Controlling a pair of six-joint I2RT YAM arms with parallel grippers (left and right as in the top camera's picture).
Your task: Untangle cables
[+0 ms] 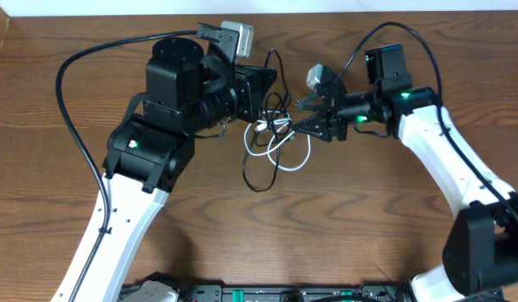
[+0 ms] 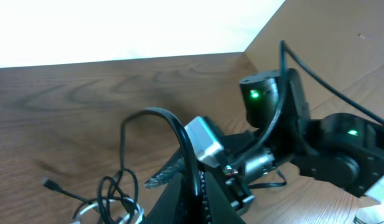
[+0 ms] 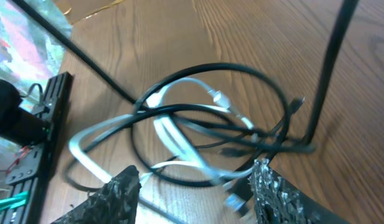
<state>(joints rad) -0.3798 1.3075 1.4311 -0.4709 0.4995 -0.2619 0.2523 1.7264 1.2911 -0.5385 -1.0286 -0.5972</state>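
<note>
Nearest the arm bases, bare wood of the table [image 1: 368, 226] is noted. Further in, at mid-table, both cables are found in one tangle between the two grippers. A wide loop of the black cable [image 3: 229, 66] is seen hanging above the wood on the near side. The white cable [image 3: 173, 137] is coiled through and over it, and one small white plug end is seen among the strands. The right gripper [image 3: 196, 182] is held well above the table at the tangle's right side with fingers spread. Strands are seen between the tips, but nothing is pinched. At the tangle's left, the left gripper [image 1: 274, 102] is seen with fingers pressed together on a strand of black cable, which is carried up in an arc clear of the table. Farthest off, a pale strip is seen along the table's back edge.
</note>
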